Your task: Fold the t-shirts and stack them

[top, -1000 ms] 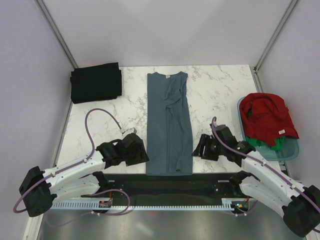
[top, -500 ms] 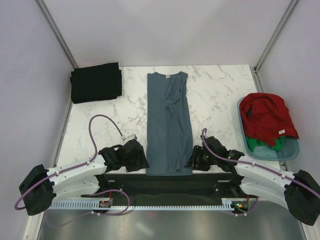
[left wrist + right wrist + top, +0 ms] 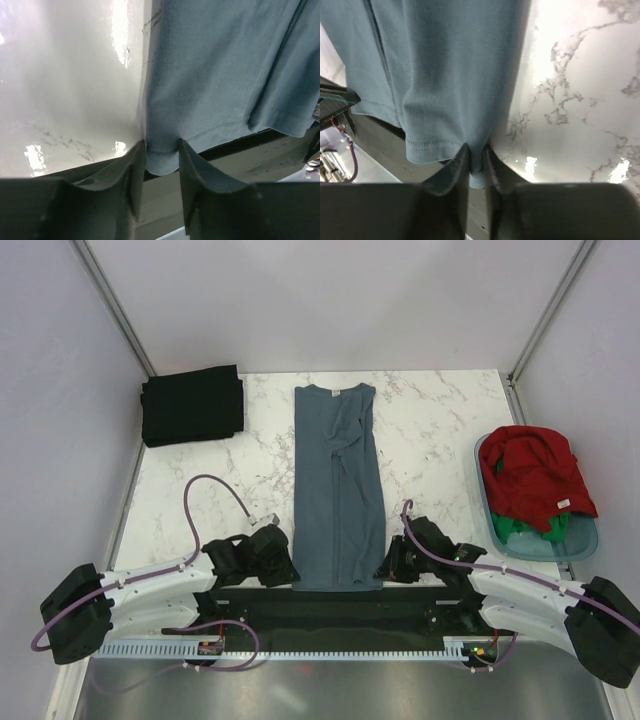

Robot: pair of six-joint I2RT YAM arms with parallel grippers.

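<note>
The slate blue-grey t-shirt [image 3: 337, 490] lies folded into a long strip down the middle of the marble table, collar at the far end. My left gripper [image 3: 286, 562] is at its near left hem corner, and in the left wrist view the fingers [image 3: 162, 155] are closed on that corner of the cloth [image 3: 225, 75]. My right gripper [image 3: 390, 565] is at the near right hem corner; its fingers [image 3: 477, 160] pinch the hem of the cloth [image 3: 445, 75]. A folded black t-shirt [image 3: 192, 405] lies at the far left. The red t-shirt [image 3: 535, 475] lies crumpled on the green one [image 3: 515, 530].
The pale blue tub [image 3: 585, 540] at the right edge holds the red and green shirts. A dark mat [image 3: 330, 605] runs along the table's near edge under the shirt's hem. Grey walls close in the table on the left, right and far sides.
Both grippers have moved in to the shirt's near hem corners. The right came down and leftward from beside the shirt; the left shifted nearer the front edge. Both have closed on the hem.
</note>
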